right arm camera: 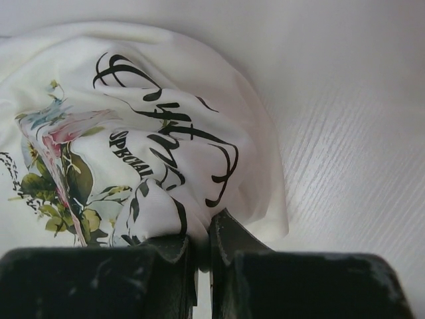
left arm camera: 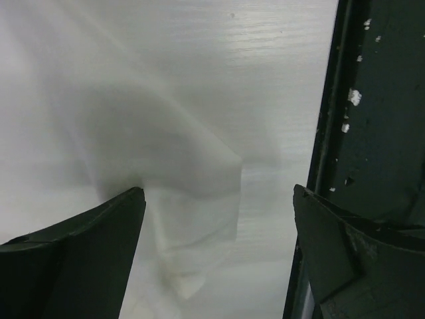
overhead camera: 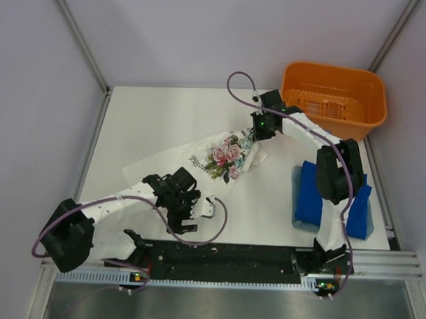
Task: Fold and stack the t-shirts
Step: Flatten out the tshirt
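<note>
The white t-shirt [overhead camera: 223, 156] with the pink-rose print and dark lettering lies crumpled at the table's centre, trailing toward the left. My right gripper [overhead camera: 259, 128] is shut on a bunched fold of it by the lettering; in the right wrist view [right arm camera: 202, 232] cloth is pinched between the fingers. My left gripper [overhead camera: 189, 211] is open and empty near the front rail. In the left wrist view [left arm camera: 218, 193] a plain white corner of the shirt [left arm camera: 199, 219] lies on the table between its spread fingers. The royal blue t-shirt [overhead camera: 306, 194] lies folded at the right, partly under my right arm.
An orange plastic basket [overhead camera: 334, 97] stands at the back right corner. A black rail [overhead camera: 224, 254] runs along the table's near edge and shows at the right of the left wrist view [left arm camera: 378, 100]. Purple cables loop off both arms.
</note>
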